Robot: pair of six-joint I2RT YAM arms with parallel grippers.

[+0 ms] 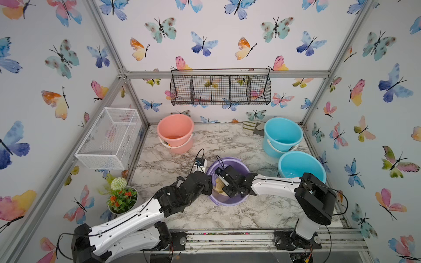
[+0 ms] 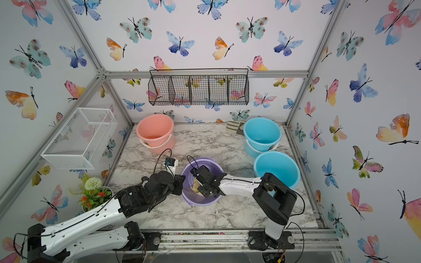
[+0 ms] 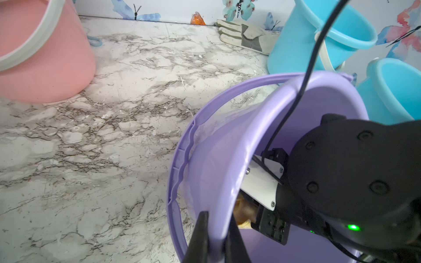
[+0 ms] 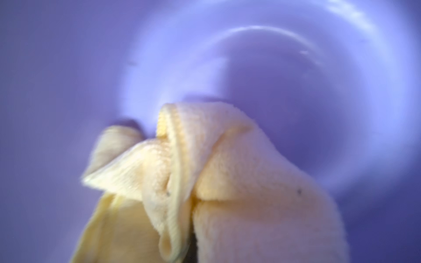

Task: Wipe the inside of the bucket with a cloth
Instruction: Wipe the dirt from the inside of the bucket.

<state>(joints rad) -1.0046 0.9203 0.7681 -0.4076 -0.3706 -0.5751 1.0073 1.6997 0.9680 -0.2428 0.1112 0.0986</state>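
The cloth (image 4: 205,182), pale yellow terry, is down inside the purple bucket (image 4: 273,79), bunched into thick folds, and it fills the lower part of the right wrist view. Behind it are the bucket's smooth wall and round bottom. In both top views only a small yellow lump (image 1: 219,185) (image 2: 195,185) shows, on the left of the bucket's mouth, half hidden under the arm.

The right gripper (image 1: 225,189) reaches in from the right and dips below the rim. Its jaws are pressed together on the cloth, though the folds hide the fingertips.

The left gripper (image 3: 216,225) comes in from the left and pinches the bucket's left rim. One dark finger (image 3: 201,227) sits outside the wall and the other is inside, clamped tight on the plastic.

The purple bucket (image 1: 227,201) stands near the middle of the marble table (image 1: 227,218). At the far left is a pink bucket (image 1: 175,127). On the right are two blue ones, one far (image 1: 282,134) and one nearer (image 1: 300,166), close together. A pale work glove (image 1: 254,127) lies at the far edge beside the far blue bucket.

A potted plant (image 1: 121,198) sits off the near left corner. A white mesh basket (image 1: 109,136) hangs on the left wall, and a black wire rack (image 1: 221,90) hangs on the back wall.
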